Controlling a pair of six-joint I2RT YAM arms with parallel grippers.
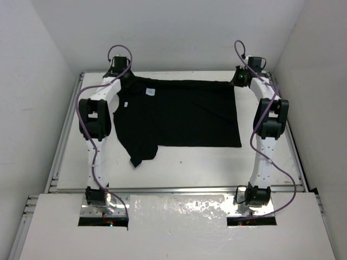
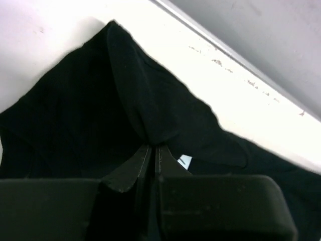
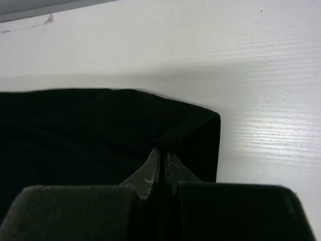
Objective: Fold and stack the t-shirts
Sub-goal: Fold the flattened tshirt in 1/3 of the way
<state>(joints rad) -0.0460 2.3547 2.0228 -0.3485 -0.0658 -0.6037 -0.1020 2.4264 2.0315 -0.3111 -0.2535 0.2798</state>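
At the table's (image 1: 190,162) far-left corner my left gripper (image 2: 153,146) has its jaws pressed together on a raised ridge of the black t-shirt (image 1: 179,114), tight against the table's far edge. My own fingers hide the pinch itself. The cloth lies flat across the table's far half, white tabletop showing nearer. One sleeve (image 1: 142,154) trails toward the table's near left, and a white label (image 2: 184,161) shows. At the table's far right my right gripper (image 3: 161,150) pinches the shirt's corner, jaws closed

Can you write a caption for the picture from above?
Left claw and right claw pinch the far edge of a black t-shirt on a white table.
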